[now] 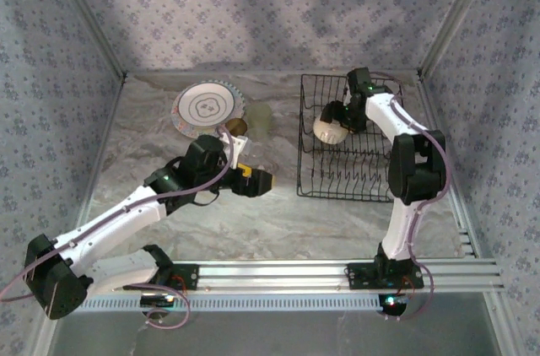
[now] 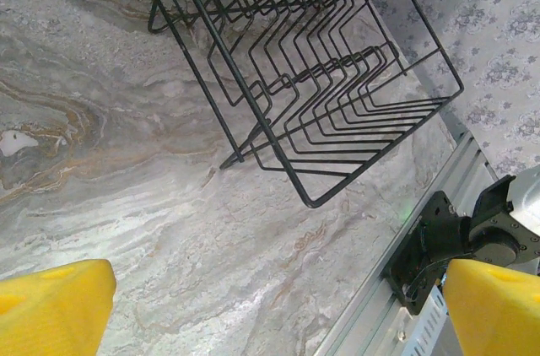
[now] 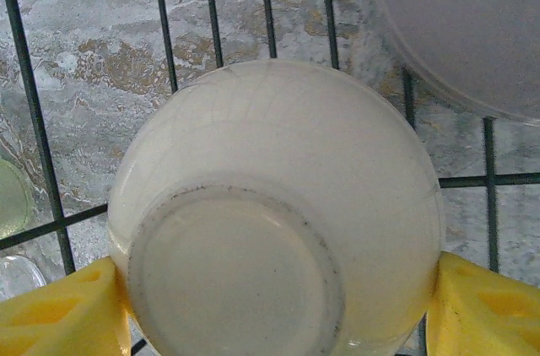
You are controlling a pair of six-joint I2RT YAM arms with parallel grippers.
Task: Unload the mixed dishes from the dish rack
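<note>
The dish rack (image 1: 359, 177) is a black wire basket at the right of the table. A cream bowl (image 1: 327, 129) lies inside its far end, its foot ring turned towards the right wrist camera. My right gripper (image 1: 342, 120) reaches into the rack, and its yellow fingers (image 3: 59, 314) press on both sides of the cream bowl (image 3: 278, 204). A pale lilac bowl (image 3: 472, 27) sits just beyond it. My left gripper (image 1: 256, 181) hovers open over bare table left of the rack (image 2: 337, 94), nothing between its fingers (image 2: 51, 305).
A white plate with grey rings (image 1: 204, 108) lies at the back left of the table. A small tan cup (image 1: 237, 126) and a pale cup (image 1: 260, 117) stand next to it. The aluminium rail (image 1: 337, 276) with the arm bases runs along the near edge.
</note>
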